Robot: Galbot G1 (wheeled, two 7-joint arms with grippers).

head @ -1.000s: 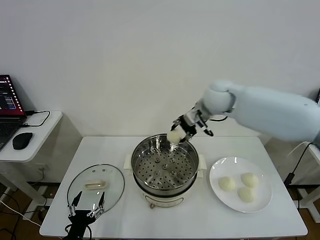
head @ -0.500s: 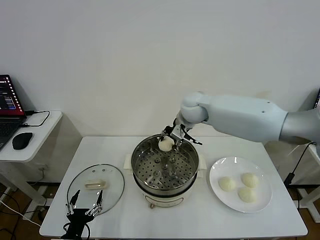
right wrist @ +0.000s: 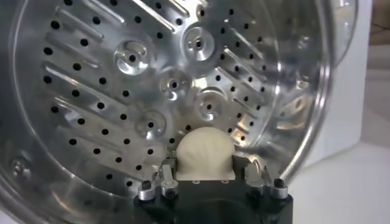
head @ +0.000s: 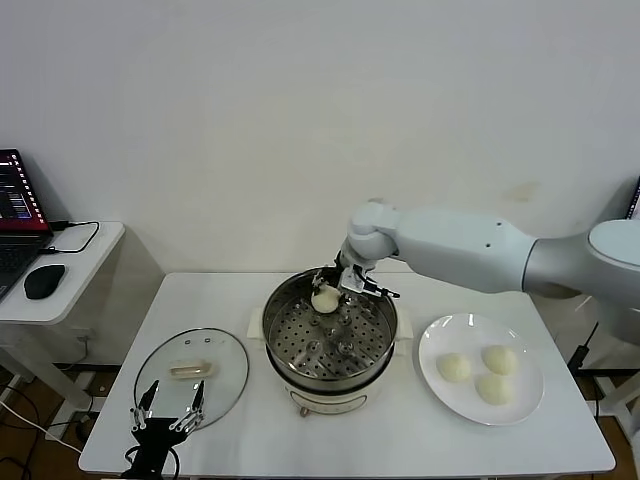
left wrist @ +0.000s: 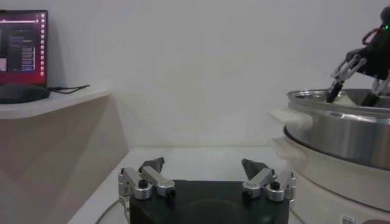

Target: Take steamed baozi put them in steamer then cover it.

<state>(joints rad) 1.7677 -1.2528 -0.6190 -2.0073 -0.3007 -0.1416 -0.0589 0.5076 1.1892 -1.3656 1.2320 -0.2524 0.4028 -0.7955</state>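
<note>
The steamer (head: 330,345) stands mid-table, a shiny steel pot with a perforated tray (right wrist: 140,91) on a cream base. My right gripper (head: 328,295) reaches into the pot at its far side and is opening around one cream-white baozi (right wrist: 204,152), just above the tray. Three more baozi (head: 477,372) lie on the white plate (head: 440,395) to the right. The glass cover (head: 192,368) with its cream handle lies flat on the table to the left. My left gripper (head: 170,412) is open and empty, well above the cover's near edge.
A side table at the far left carries a laptop (head: 18,215) and a mouse (head: 44,281). The steamer's wall (left wrist: 341,131) shows close beside my left gripper in the left wrist view. A white wall stands behind the table.
My right gripper has carried the baozi left and down from the pot's far-right rim into the pot, close over the tray. The left arm has hardly moved.
</note>
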